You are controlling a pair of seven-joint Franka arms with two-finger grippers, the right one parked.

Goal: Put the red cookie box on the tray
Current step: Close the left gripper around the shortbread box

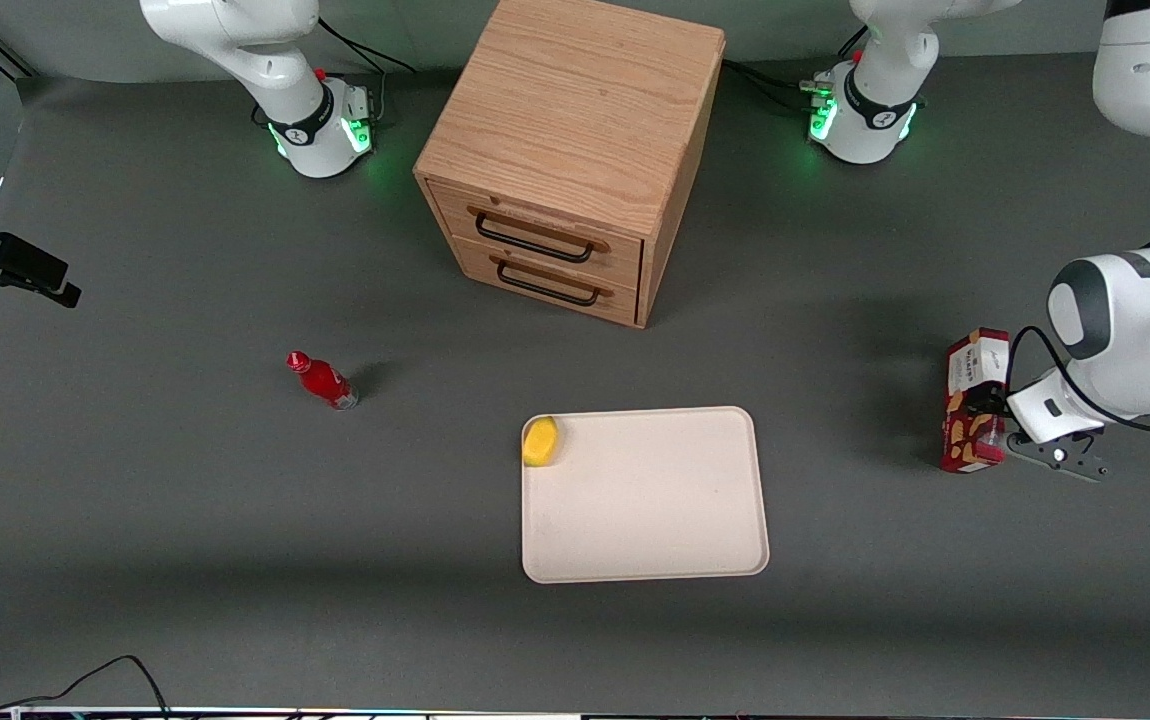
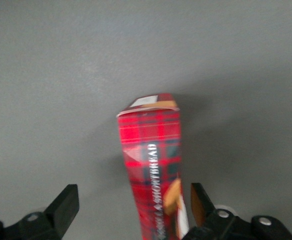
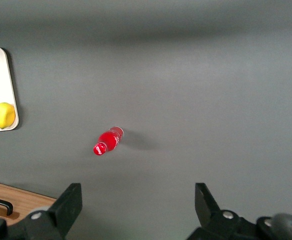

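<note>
Left wrist view: end effector (image 2: 131,207) spread apart around box (image 2: 153,170), one finger (image 2: 202,202) touching; tray (image 1: 645,495) well apart.

**Open table between box and tray; one lemon in the tray's corner**

The gripper (image 1: 1010,432) sits at the red cookie box (image 1: 975,412), fingers spread wide, one pad (image 2: 200,201) just beside the carton. Bare grey table lies between the box and the tray (image 1: 655,520). A lemon (image 1: 540,441) occupies the tray corner nearest the drawer cabinet (image 1: 575,160). The red bottle (image 1: 323,380) lies well apart, toward the parked arm's end.
</note>
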